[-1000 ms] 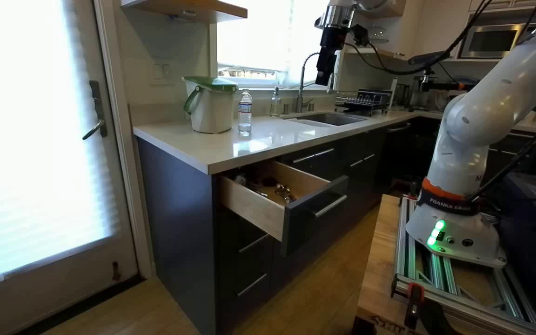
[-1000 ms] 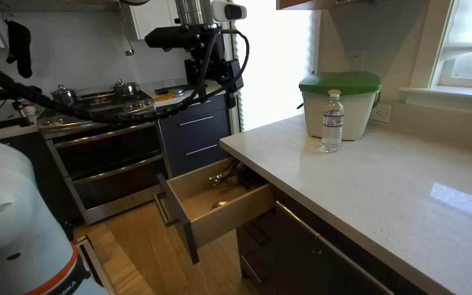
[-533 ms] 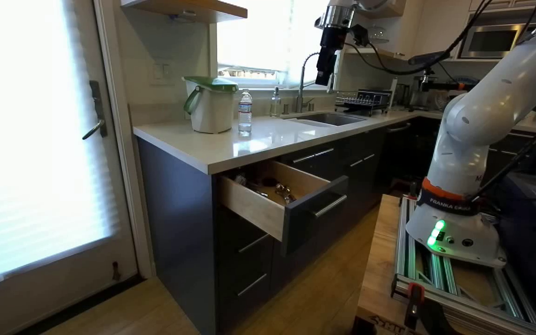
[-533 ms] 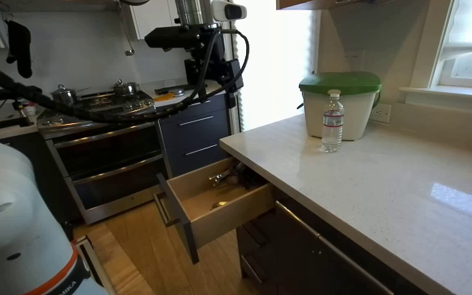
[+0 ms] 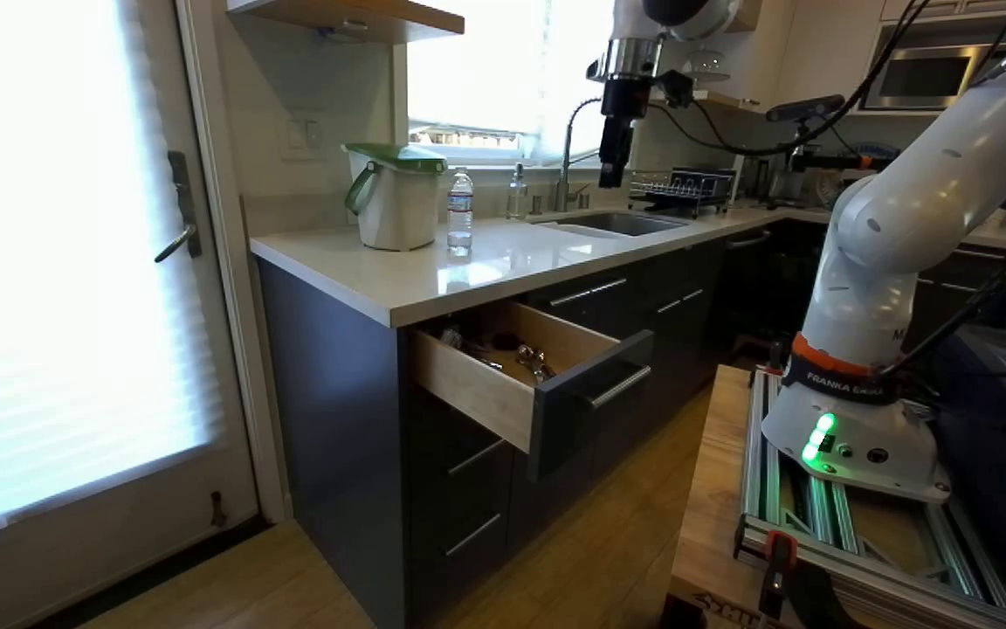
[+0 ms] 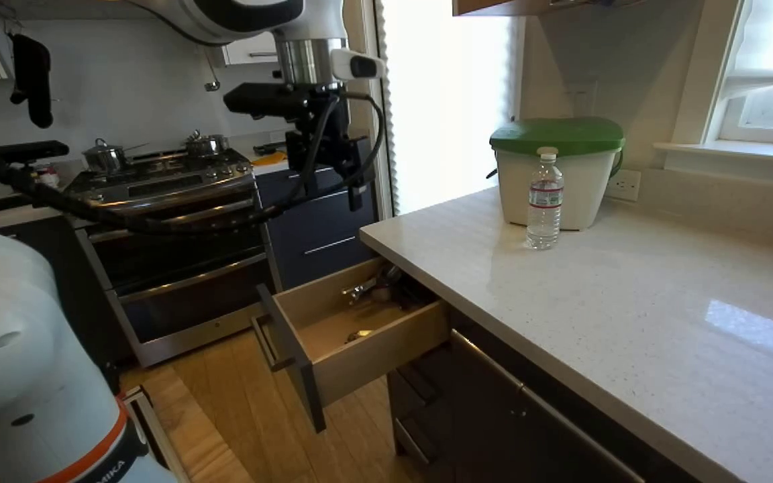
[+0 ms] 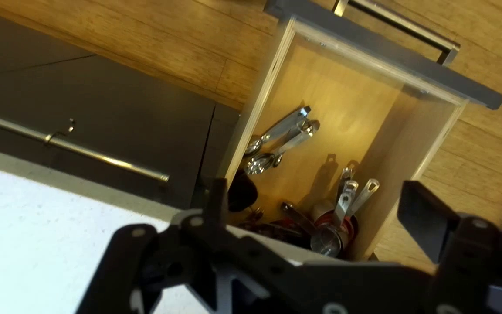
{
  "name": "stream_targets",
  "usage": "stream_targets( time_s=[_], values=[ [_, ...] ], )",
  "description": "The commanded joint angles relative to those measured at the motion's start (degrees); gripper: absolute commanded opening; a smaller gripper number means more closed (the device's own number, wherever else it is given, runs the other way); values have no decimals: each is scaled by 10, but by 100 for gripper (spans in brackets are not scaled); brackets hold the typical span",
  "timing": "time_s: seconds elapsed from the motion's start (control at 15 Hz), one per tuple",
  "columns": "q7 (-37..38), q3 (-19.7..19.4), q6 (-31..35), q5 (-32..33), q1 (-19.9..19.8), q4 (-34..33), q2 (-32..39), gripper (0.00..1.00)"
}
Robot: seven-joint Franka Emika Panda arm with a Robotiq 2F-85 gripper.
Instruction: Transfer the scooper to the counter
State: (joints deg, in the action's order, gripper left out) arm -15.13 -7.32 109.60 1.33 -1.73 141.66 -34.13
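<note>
My gripper [image 7: 315, 187] is open and empty, with its fingers [image 7: 425, 218] wide apart in the wrist view. It points down, high above the open drawer [image 5: 472, 389] and the counter edge, in both exterior views [image 5: 614, 179] [image 6: 357, 194]. In the drawer lie shiny metal spoon-like utensils [image 7: 292, 139] and metal measuring cups [image 7: 326, 242] with handles up. A dark rounded thing [image 7: 241, 192] lies by the side wall. I cannot tell which is the scooper. The white counter [image 6: 628, 302] overhangs the drawer's back and hides part of its contents.
A white bin with a green lid [image 6: 557, 144] and a water bottle [image 6: 545, 201] stand on the counter. The drawer front [image 7: 386, 52] with its handle juts out over the floor. A sink [image 5: 625, 224] and faucet lie farther along the counter.
The arm and gripper have come down in both exterior views, after standing still between the earlier frames. The drawer, its contents and the things on the counter have not moved.
</note>
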Motion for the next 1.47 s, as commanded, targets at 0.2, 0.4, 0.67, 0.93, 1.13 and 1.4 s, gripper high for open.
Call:
stream_targets(
  time_s=[0.2, 0.4, 0.67, 0.93, 1.13, 1.4],
  values=[
    [53, 18, 22, -59, 15, 124, -41, 100],
    [35, 18, 11, -60, 16, 109, -22, 100],
    [37, 20, 14, -68, 20, 114, -22, 100],
    [37, 20, 14, -68, 20, 114, -22, 100],
    [37, 20, 14, -68, 20, 114, -22, 100],
    [37, 20, 14, -68, 20, 114, -22, 100]
  ],
)
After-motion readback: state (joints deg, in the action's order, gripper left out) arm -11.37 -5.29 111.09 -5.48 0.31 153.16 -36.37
